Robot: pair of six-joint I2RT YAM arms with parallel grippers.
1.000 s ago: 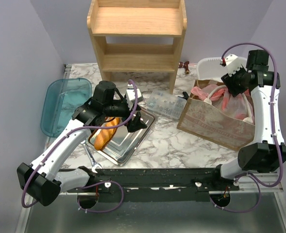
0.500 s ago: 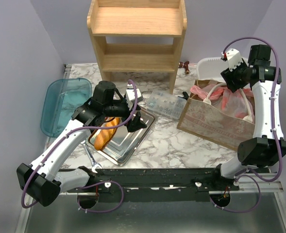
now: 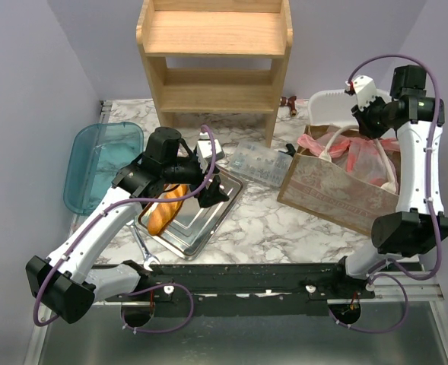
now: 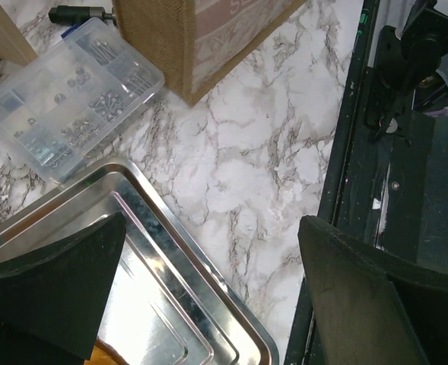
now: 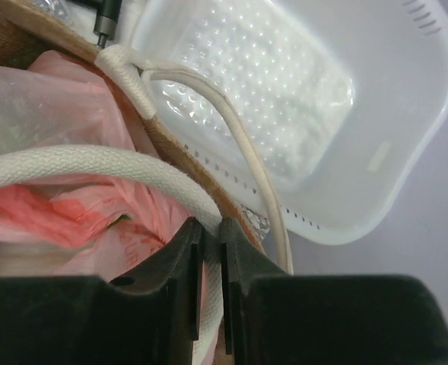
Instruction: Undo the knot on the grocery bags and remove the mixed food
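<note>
The pink plastic grocery bag [image 3: 366, 158] sits inside a brown burlap tote [image 3: 332, 192] at the right. It also shows in the right wrist view [image 5: 49, 217], crinkled and closed. I cannot make out its knot, and the food inside is hidden. My right gripper [image 3: 360, 120] is above the tote's far edge, shut on the tote's white woven handle [image 5: 94, 163], which runs between its fingertips [image 5: 211, 236]. My left gripper [image 3: 212, 173] is open and empty above the steel tray [image 3: 201, 224], seen also from the left wrist [image 4: 208, 289].
A golden bread loaf [image 3: 165, 209] lies on the tray. A clear parts box [image 3: 260, 161] lies between tray and tote. A white perforated basket [image 5: 284, 99] stands behind the tote. A wooden shelf [image 3: 216, 61] is at the back, a blue tub [image 3: 102, 163] at the left.
My right gripper has moved up and to the right, lifting the tote's white handle with it. The left arm has not moved.
</note>
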